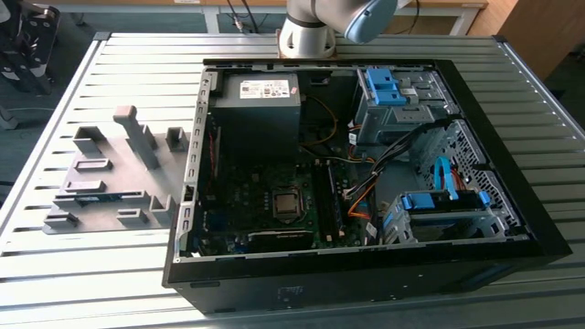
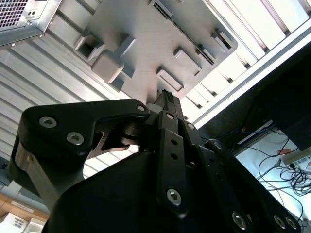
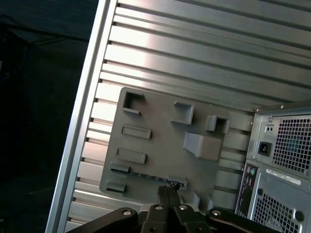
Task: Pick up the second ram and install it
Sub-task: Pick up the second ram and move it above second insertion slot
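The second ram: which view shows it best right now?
The exterior view: the second ram lies unobstructed as a teal strip in the grey fixture. The first wrist view shows it as a thin dark edge just past the tool. The second wrist view offers the fixture's blocks beyond the tool.

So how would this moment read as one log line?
jaws: shut, empty, above fixture plate | second ram: in its fixture slot, not picked up | PC case: open
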Robot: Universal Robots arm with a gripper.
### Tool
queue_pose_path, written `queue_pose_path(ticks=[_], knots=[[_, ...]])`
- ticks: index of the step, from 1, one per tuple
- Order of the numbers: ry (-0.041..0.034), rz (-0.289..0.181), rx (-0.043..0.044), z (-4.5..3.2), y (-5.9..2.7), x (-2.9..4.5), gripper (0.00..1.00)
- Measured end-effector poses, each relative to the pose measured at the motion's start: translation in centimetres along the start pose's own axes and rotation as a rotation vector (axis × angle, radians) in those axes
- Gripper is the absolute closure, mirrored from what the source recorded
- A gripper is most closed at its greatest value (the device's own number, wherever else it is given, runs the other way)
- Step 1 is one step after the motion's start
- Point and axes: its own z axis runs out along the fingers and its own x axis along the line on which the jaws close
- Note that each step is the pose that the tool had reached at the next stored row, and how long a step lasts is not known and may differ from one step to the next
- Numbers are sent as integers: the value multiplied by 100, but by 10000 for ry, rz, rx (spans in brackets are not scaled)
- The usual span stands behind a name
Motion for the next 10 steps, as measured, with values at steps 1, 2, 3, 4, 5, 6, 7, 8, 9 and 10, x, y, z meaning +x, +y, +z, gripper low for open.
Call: queue_pose_path(ticks=[1,2,3,4,5,6,7,8,9,10], knots=[[3,-54,-1,0,0,0,89],[5,-104,-2,0,0,0,89],[7,-153,-4,0,0,0,89],[9,-202,-5,0,0,0,89],[10,-249,-6,0,0,0,89],[12,-293,-7,0,0,0,89],[14,-336,-8,0,0,0,89],[15,-382,-10,0,0,0,89],[18,-423,-10,0,0,0,89],[20,-464,-11,0,0,0,89]])
